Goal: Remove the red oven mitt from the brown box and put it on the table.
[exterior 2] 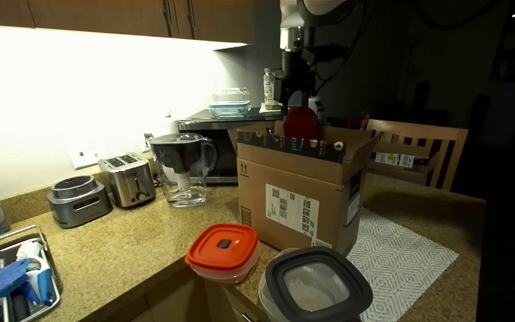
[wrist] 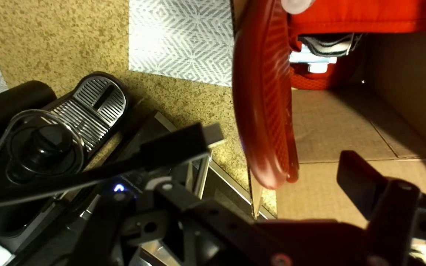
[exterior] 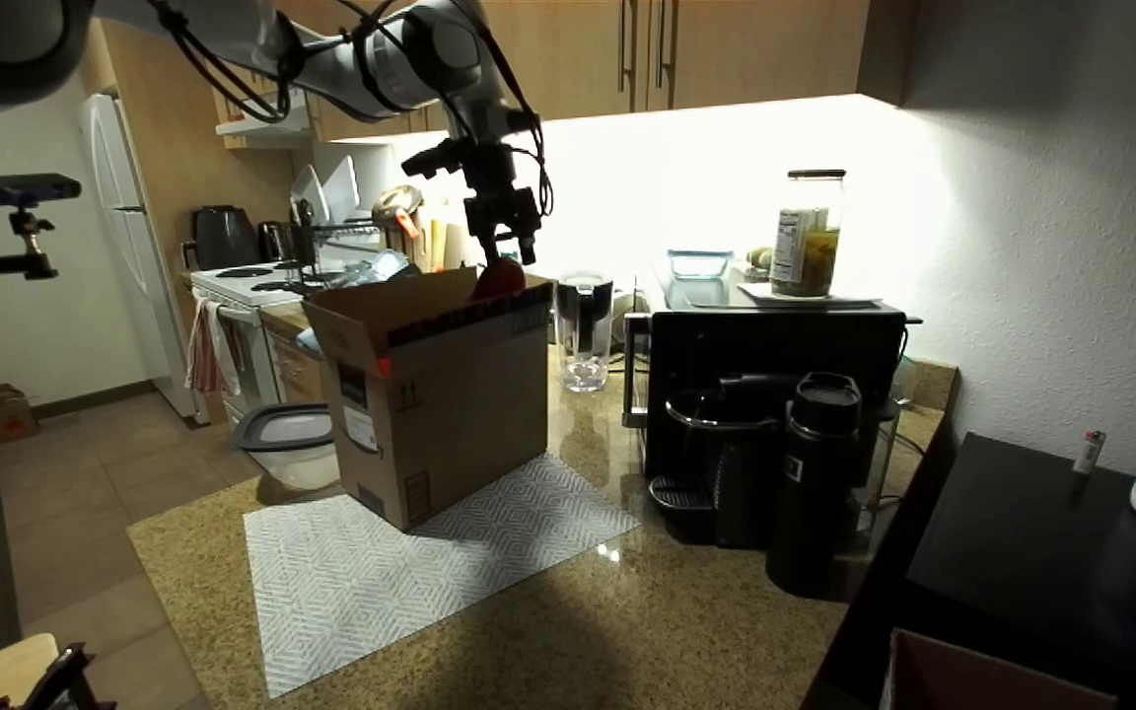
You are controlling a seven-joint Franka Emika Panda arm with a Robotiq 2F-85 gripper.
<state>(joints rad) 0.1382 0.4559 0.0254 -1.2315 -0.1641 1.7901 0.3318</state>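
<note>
The gripper, nearest us in the wrist view, hangs over the rim of the brown box, its fingers spread well apart. We see the red oven mitt standing in the box, rounded end poking out; whether a finger touches it we cannot tell. From under the box a grey mat spreads over the table; beside the box sits a red-lidded container.
</note>
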